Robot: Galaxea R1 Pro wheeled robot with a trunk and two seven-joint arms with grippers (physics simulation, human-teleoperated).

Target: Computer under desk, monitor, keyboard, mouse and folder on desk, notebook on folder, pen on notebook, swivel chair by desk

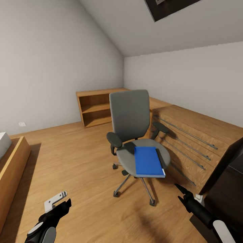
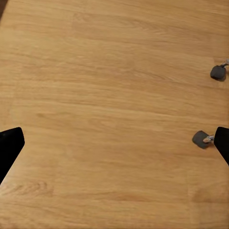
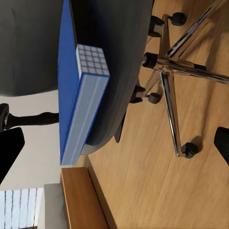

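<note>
- Two dark grippers sit low in the head view: the left gripper over bare floor, the right gripper just short of the swivel chair.
- Both wrist views show black fingertips at opposite edges of the picture, so each pair stands spread wide, with nothing between.
- Grey padded fabric covers the chair's seat and tall, rounded back; its armrests are matte black, and chrome spokes fan out to small dark casters on the light wood floor.
- On the seat lies the flat, bright blue folder, rectangular with a pale edge; one corner hangs past the seat's front rim.
- A slim dark strip lies along the folder's right side; what it is cannot be told.
- From the right wrist, the folder appears edge-on as a thick blue slab with a pale gridded end, near the gripper but not touching it.
- An open wooden shelf unit stands at the back wall, a long low wooden dresser with thin metal rails behind the chair, and a glossy dark desk at far right.
</note>
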